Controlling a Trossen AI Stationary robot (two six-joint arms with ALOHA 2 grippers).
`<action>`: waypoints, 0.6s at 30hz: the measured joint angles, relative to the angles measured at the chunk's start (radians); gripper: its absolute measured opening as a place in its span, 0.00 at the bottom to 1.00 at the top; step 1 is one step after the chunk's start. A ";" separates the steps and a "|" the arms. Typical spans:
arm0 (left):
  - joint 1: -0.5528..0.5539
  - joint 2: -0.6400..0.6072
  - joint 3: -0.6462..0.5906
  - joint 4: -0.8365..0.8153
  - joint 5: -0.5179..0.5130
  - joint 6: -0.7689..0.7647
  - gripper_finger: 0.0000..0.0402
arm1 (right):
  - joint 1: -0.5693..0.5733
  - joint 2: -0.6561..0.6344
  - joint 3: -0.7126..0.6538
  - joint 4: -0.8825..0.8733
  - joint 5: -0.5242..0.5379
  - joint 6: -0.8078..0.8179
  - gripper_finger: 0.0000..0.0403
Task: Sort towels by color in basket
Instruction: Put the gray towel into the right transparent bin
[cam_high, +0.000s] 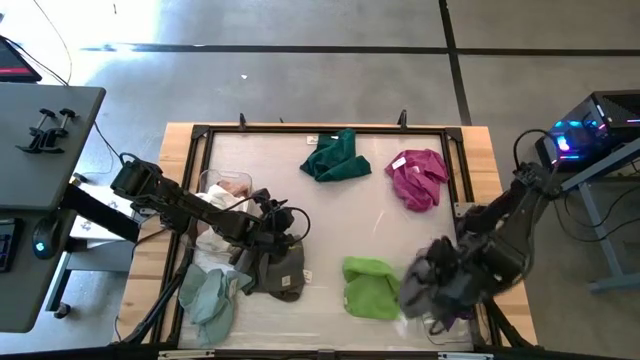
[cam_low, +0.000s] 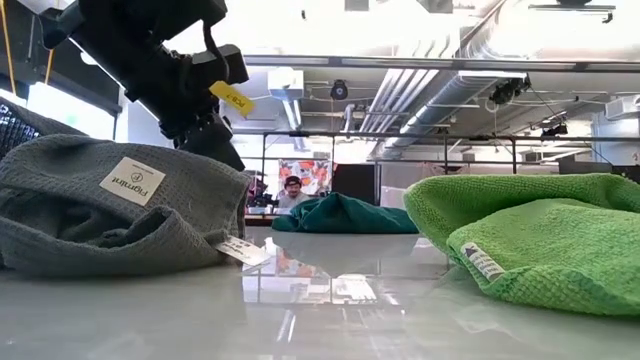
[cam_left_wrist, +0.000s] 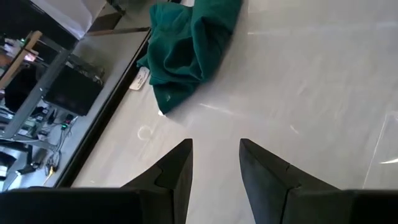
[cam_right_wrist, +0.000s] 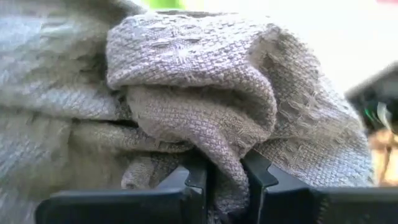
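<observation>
Grey towel (cam_right_wrist: 205, 118) fills the right wrist view, pinched between the right gripper (cam_right_wrist: 225, 180) fingers near the table's (cam_high: 330, 205) front right corner. Left gripper (cam_left_wrist: 214, 165), jaws parted and empty, hovers by another grey towel (cam_high: 280, 272) toward the front left.

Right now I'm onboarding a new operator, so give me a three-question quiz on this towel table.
1. True or false: the left gripper is open and holds nothing.
2. What is the right gripper pinching? A) lime green towel B) grey woven towel C) magenta towel
3. Fill in: the dark green towel lies on the far side of the table beside the ____ towel.

Key: 1 true; 2 B, the grey woven towel; 3 magenta, the magenta towel.
</observation>
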 joint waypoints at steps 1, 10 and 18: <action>0.000 0.000 -0.001 0.007 -0.004 0.008 0.30 | 0.022 0.002 -0.014 0.002 -0.030 0.008 0.09; -0.001 0.000 -0.001 0.252 0.102 0.232 0.30 | 0.068 0.002 -0.282 0.096 -0.097 -0.073 0.13; 0.024 0.000 0.000 0.488 0.338 0.446 0.30 | 0.013 0.002 -0.530 0.384 -0.066 -0.143 0.19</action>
